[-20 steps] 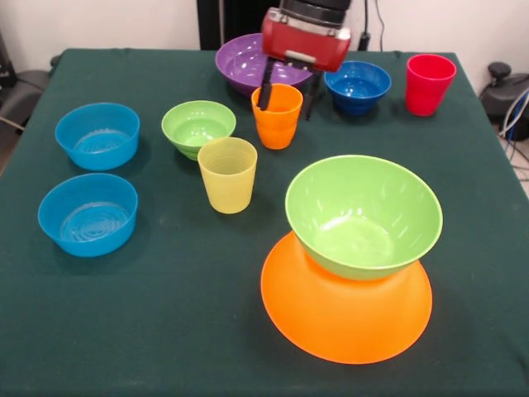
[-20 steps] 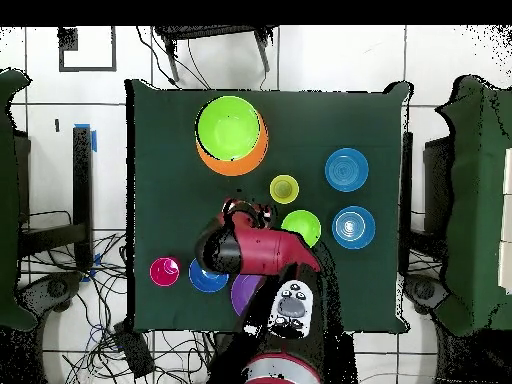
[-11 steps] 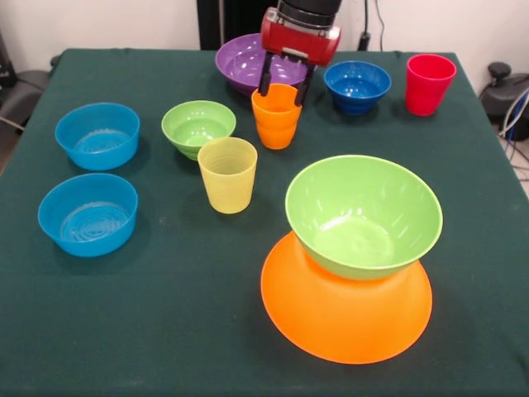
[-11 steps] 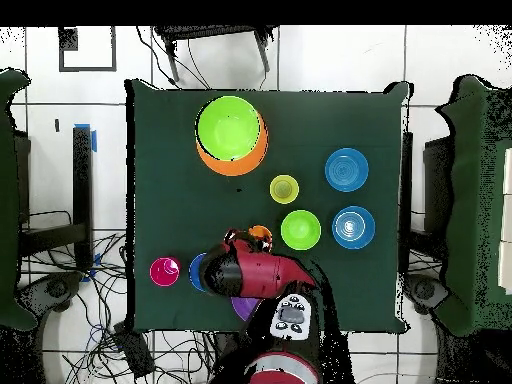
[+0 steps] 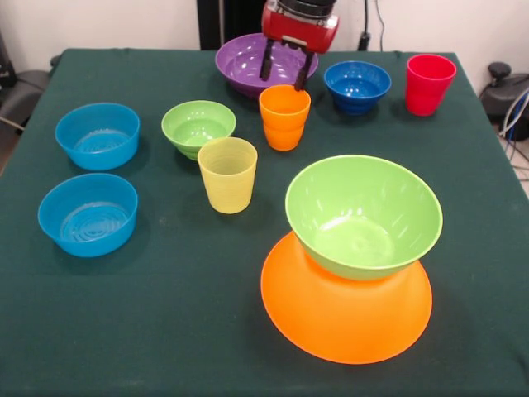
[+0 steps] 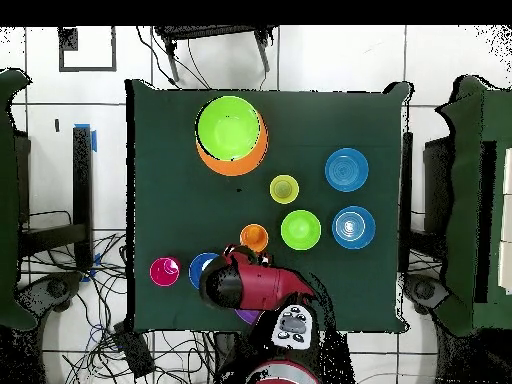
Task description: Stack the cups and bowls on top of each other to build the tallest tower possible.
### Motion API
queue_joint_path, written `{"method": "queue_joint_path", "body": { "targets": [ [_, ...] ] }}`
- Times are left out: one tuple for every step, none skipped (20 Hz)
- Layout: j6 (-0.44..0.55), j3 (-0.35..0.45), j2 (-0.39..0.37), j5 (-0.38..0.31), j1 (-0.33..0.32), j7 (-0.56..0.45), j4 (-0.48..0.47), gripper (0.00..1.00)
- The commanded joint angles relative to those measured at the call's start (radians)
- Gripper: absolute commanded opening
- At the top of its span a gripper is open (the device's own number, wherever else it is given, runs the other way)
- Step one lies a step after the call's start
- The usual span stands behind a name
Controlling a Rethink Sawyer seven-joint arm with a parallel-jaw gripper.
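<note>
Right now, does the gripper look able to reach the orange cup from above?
Probably yes. The gripper hangs open just behind and above the orange cup, which stands upright and apart from the purple bowl and small green bowl. Nothing covers its rim.

table (image 5: 165,331): dark green cloth | on it: cups (image 5: 227,174), bowls (image 5: 88,214), inverted orange bowl (image 5: 346,310)

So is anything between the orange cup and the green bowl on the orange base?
Nothing visible: bare cloth lies between the orange cup and the large green bowl. The yellow cup stands off to one side.
</note>
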Motion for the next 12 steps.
{"method": "queue_joint_path", "body": {
  "targets": [
    [0.132, 0.097, 0.008, -0.022, -0.050, 0.066, 0.040, 1.00],
    [0.138, 0.107, 0.007, -0.025, -0.060, 0.061, 0.049, 1.00],
    [0.143, 0.113, 0.008, -0.026, -0.067, 0.059, 0.055, 1.00],
    [0.138, 0.115, 0.012, -0.028, -0.069, 0.062, 0.062, 1.00],
    [0.126, 0.117, 0.020, -0.030, -0.071, 0.066, 0.066, 1.00],
    [0.114, 0.120, 0.026, -0.033, -0.075, 0.069, 0.071, 1.00],
    [0.102, 0.120, 0.031, -0.038, -0.076, 0.071, 0.071, 1.00],
    [0.102, 0.119, 0.031, -0.040, -0.077, 0.070, 0.071, 1.00],
    [0.107, 0.115, 0.027, -0.040, -0.074, 0.069, 0.071, 1.00],
    [0.112, 0.112, 0.023, -0.041, -0.071, 0.068, 0.072, 1.00],
    [0.114, 0.109, 0.020, -0.041, -0.068, 0.069, 0.075, 1.00],
    [0.115, 0.110, 0.017, -0.040, -0.067, 0.072, 0.083, 1.00]
  ]
}}
